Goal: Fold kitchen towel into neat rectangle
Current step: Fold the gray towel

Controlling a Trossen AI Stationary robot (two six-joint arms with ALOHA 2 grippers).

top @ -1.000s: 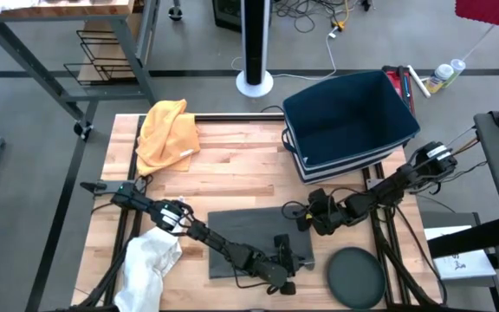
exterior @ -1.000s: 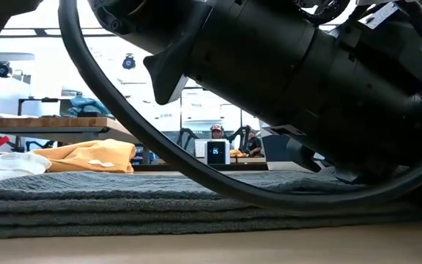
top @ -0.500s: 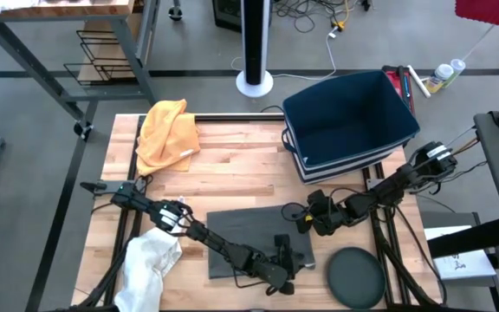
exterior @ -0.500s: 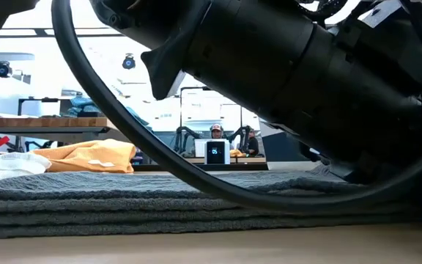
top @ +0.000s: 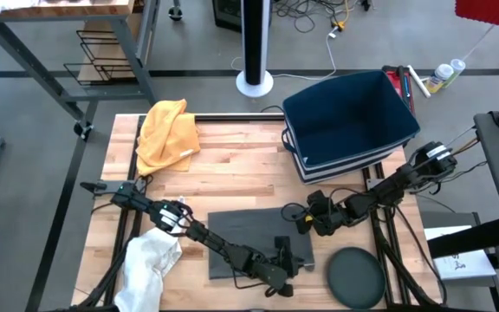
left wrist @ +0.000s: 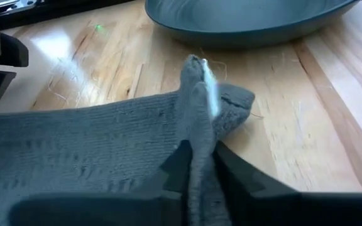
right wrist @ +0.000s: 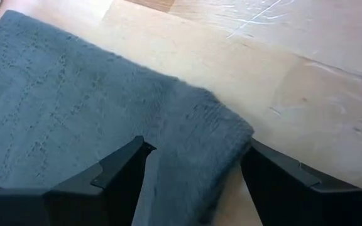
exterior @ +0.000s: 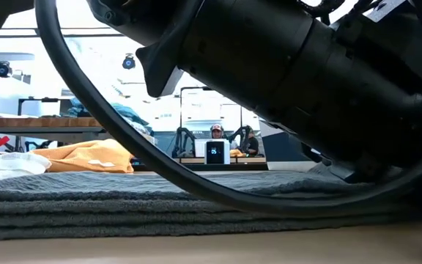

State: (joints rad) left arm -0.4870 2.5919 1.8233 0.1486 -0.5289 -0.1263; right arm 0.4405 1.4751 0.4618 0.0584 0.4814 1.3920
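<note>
table (top: 232,169) of pale wood carries a blue bin (top: 349,121), a yellow cloth (top: 167,130) and a white cloth (top: 150,260), all well clear of the work. grey towel (top: 249,238) lies folded flat near the front edge, beside a dark round plate (top: 356,277). left gripper (top: 286,264) pinches the towel's near right corner, fingers (left wrist: 181,166) clamped on a raised tuft, likely to lift it for a fold. right gripper (top: 306,217) waits with jaws apart, straddling the far right corner (right wrist: 225,125).
</note>
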